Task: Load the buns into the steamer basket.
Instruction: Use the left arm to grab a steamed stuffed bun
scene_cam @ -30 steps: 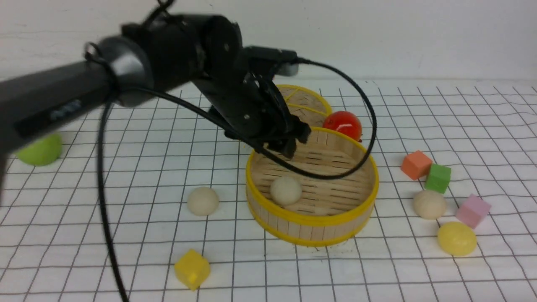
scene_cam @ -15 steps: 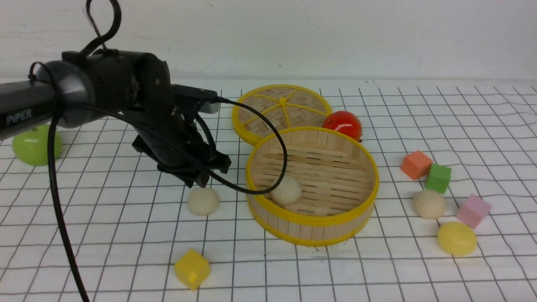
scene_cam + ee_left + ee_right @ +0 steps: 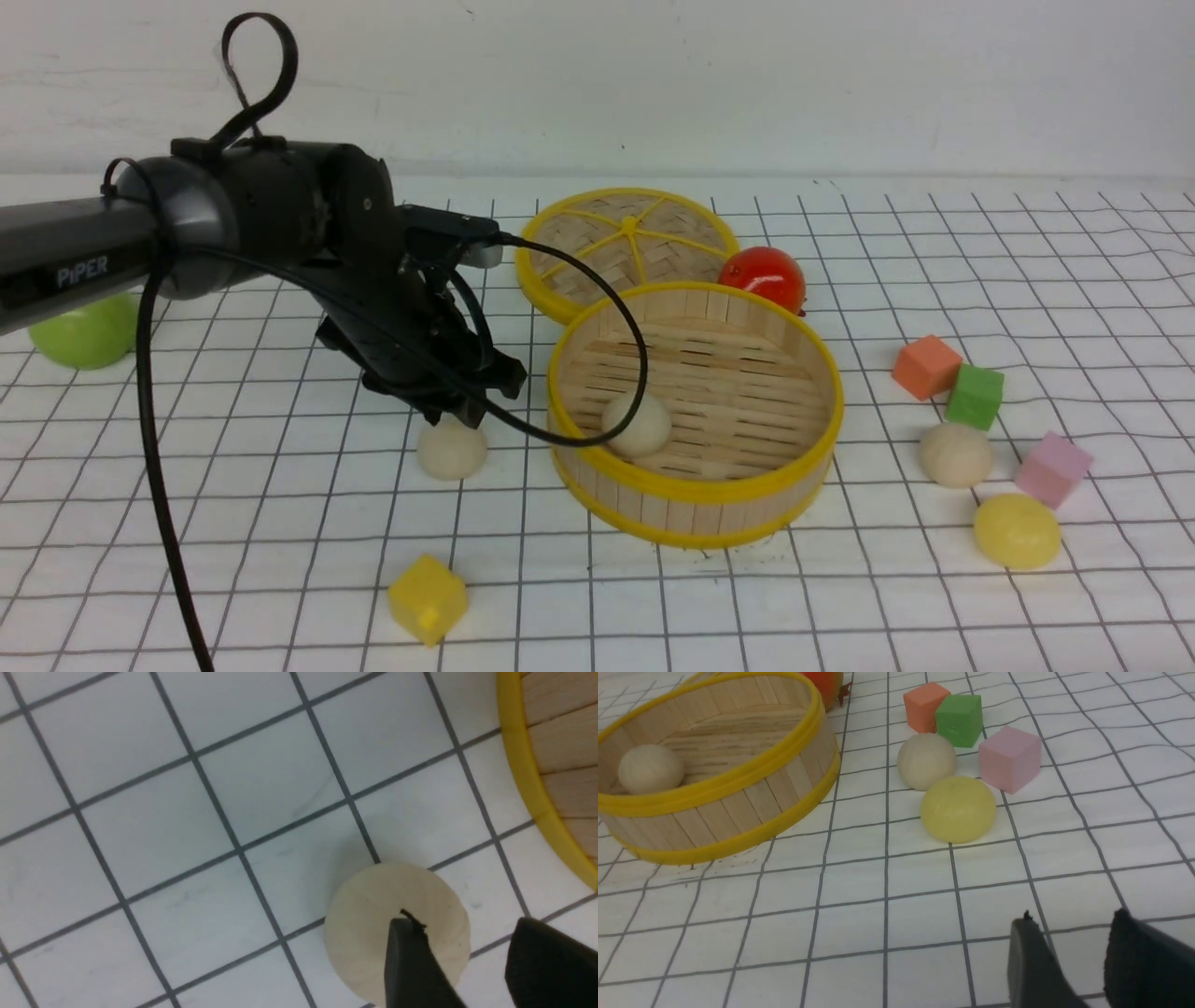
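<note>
The steamer basket (image 3: 693,489) stands mid-table and holds one cream bun (image 3: 637,425). A second cream bun (image 3: 452,450) lies on the table left of the basket. My left gripper (image 3: 467,407) hovers just above it, open and empty. In the left wrist view one finger (image 3: 411,961) overlaps this bun (image 3: 364,924), the other is off it towards the basket rim (image 3: 523,774). A third cream bun (image 3: 955,455) and the pale yellow bun (image 3: 1017,531) lie right of the basket. My right gripper (image 3: 1069,919) is open and empty over bare table, short of them; it is out of the front view.
The woven lid (image 3: 627,245) and red tomato (image 3: 762,277) lie behind the basket. A green apple (image 3: 84,334) is far left and a yellow cube (image 3: 427,597) front left. Orange (image 3: 925,366), green (image 3: 974,396) and pink (image 3: 1052,469) cubes crowd the right buns. The left arm's cable droops over the basket's left rim.
My left arm has swung from over the basket to the left and down over the bun on the table. The bun in the basket and the other things have not moved.
</note>
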You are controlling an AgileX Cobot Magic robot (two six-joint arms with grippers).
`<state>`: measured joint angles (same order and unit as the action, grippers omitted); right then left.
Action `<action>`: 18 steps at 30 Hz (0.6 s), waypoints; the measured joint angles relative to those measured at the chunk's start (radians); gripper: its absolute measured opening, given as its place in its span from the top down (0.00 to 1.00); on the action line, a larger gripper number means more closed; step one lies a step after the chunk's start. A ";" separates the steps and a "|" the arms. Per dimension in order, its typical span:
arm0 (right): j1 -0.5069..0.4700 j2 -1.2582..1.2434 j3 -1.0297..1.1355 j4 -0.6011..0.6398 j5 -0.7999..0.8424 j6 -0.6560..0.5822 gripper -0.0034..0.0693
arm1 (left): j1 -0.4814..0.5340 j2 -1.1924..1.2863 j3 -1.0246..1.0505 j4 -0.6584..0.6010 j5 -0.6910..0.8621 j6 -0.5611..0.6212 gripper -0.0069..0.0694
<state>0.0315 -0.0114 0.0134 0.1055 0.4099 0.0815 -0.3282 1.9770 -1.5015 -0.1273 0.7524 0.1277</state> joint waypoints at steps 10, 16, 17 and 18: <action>0.000 0.000 0.000 0.000 0.000 0.000 0.62 | 0.000 0.030 0.000 0.000 0.009 0.000 0.53; 0.000 0.000 0.000 0.000 0.000 0.000 0.62 | 0.000 0.043 0.000 0.000 -0.009 0.000 0.53; 0.000 0.000 0.000 0.000 0.000 0.000 0.62 | 0.000 0.044 0.000 0.000 -0.010 0.000 0.53; 0.000 0.000 0.000 0.000 0.000 0.000 0.62 | 0.000 0.045 0.000 0.000 -0.010 0.000 0.54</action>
<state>0.0315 -0.0114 0.0134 0.1055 0.4099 0.0815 -0.3282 2.0221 -1.5015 -0.1273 0.7421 0.1277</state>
